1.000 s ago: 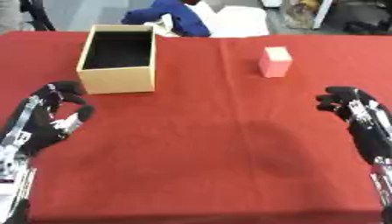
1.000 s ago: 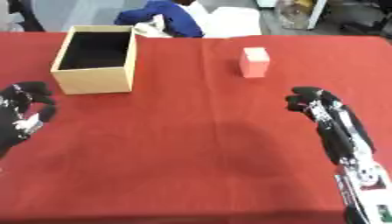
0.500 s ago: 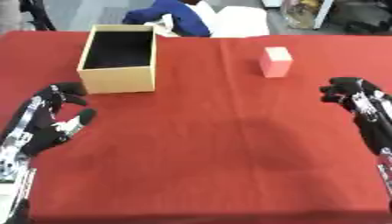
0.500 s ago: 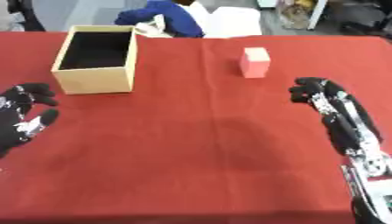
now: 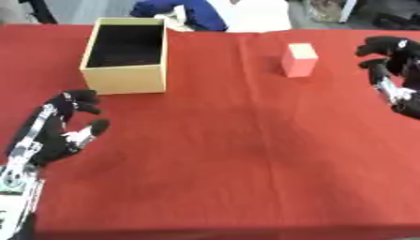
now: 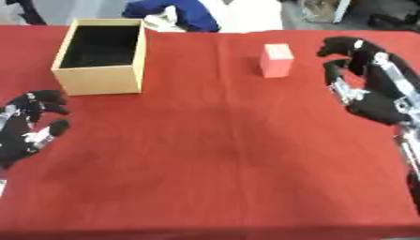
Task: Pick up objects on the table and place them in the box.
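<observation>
A small pink block [image 5: 298, 59] stands upright on the red table [image 5: 229, 154], right of centre and toward the far side. An open tan box [image 5: 124, 54] with a dark inside sits at the far left. My right hand [image 6: 367, 79] hovers to the right of the pink block, apart from it, fingers loosely curved and holding nothing. At the left edge my left hand [image 5: 56, 132] rests open over the cloth, below the box, also holding nothing.
Beyond the table's far edge lie a blue cloth bundle [image 5: 182, 10] and something white [image 5: 256, 14]. The red cloth [image 6: 229, 164] runs to the near edge.
My right hand has moved up and toward the far side, closer to the pink block. The left hand has barely shifted. The box and block stay put.
</observation>
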You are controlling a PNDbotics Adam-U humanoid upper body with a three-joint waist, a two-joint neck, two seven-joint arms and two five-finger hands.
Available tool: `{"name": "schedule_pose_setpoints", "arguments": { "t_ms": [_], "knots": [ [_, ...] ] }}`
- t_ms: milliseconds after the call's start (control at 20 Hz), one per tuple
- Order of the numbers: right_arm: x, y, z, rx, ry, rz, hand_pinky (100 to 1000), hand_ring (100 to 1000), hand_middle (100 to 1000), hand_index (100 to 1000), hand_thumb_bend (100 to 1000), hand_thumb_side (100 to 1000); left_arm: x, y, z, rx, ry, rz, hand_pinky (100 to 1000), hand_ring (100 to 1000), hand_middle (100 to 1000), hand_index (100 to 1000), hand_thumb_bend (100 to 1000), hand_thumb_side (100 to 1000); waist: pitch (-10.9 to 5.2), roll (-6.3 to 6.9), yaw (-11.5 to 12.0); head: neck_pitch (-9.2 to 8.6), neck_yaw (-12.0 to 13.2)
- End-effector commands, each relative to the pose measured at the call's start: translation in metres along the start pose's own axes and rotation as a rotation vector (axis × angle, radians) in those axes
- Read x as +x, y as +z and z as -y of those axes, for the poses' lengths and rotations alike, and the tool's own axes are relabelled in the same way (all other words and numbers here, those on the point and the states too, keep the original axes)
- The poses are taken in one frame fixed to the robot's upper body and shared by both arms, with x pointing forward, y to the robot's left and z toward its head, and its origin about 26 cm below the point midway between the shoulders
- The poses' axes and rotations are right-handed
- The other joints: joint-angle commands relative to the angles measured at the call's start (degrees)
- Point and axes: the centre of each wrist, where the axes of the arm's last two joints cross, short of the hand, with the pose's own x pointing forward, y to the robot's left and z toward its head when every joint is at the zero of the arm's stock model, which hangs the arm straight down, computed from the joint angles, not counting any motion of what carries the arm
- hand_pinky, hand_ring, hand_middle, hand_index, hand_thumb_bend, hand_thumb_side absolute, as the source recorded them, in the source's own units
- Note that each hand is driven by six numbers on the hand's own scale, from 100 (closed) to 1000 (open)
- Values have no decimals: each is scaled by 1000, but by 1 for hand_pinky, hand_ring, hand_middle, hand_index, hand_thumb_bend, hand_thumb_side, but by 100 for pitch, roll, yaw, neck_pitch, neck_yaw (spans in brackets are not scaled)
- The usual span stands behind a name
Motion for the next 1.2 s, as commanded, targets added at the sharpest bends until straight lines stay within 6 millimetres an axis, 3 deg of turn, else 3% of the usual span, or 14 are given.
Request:
{"name": "schedule_pose_setpoints", "arguments": {
  "t_ms": [50, 100, 150, 400, 550, 900, 1200],
  "knots": [
    [5, -6, 35, 99, 160, 7, 810, 926, 779, 896, 209, 375, 8, -4, -6, 1, -31, 26, 1000, 653, 648, 780, 642, 431, -12, -17, 15, 29, 38],
    [6, -8, 44, 126, 196, 10, 813, 932, 787, 903, 117, 408, 9, -5, -6, 1, -33, 29, 1000, 653, 648, 780, 641, 433, 20, -26, 25, 29, 40],
    [7, -11, 53, 152, 231, 11, 815, 936, 796, 909, 297, 350, 9, -6, -6, 1, -35, 31, 1000, 652, 647, 780, 636, 438, 53, -38, 40, 29, 38],
    [19, -19, 103, 226, 376, 31, 822, 949, 830, 935, 518, 294, 12, -10, -5, -4, -46, 37, 1000, 649, 643, 779, 625, 454, 195, -93, 119, 29, 17],
    [23, -25, 121, 261, 447, 43, 822, 952, 845, 951, 660, 274, 13, -11, -5, -6, -51, 37, 1000, 647, 641, 779, 621, 460, 232, -140, 160, 29, 16],
    [9, -37, 143, 269, 523, 29, 823, 954, 851, 961, 659, 295, 13, -12, -5, -13, -57, 37, 1000, 646, 639, 778, 615, 469, 267, -176, 229, 29, 6],
    [-11, -46, 147, 254, 533, -37, 822, 951, 855, 959, 639, 348, 14, -13, -4, -22, -57, 41, 1000, 645, 638, 778, 610, 474, 278, -185, 277, 29, -55]
  ]
}}
